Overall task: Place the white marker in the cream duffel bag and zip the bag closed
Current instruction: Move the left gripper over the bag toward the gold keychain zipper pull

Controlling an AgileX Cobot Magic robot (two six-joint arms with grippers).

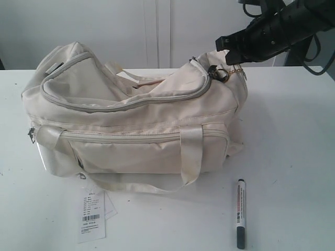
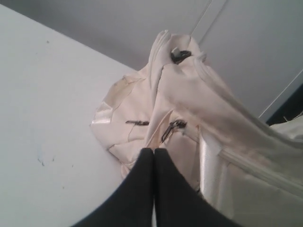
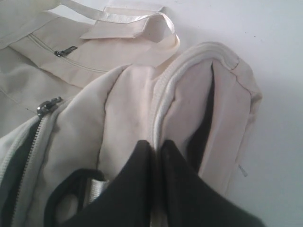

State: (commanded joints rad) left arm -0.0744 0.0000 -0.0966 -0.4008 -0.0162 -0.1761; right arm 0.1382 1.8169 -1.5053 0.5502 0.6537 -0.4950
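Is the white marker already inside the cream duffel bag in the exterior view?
No. The white marker lies on the white table in front of the cream duffel bag, apart from it.

Left pincer (image 2: 154, 153) closed, right pincer (image 3: 155, 147) closed

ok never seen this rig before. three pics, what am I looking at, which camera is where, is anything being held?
It is a two-armed robot. One picture is a room camera; the other two sit on the wrists, looking past each arm's black fingers. On the white table lie a soft cream fabric duffel bag, its white barcode tag, and a slim white marker with dark cap, untouched. The right gripper is at the bag's end, fingers together; whether it pinches fabric is unclear. The left gripper is shut and holds nothing visible, near the other end.
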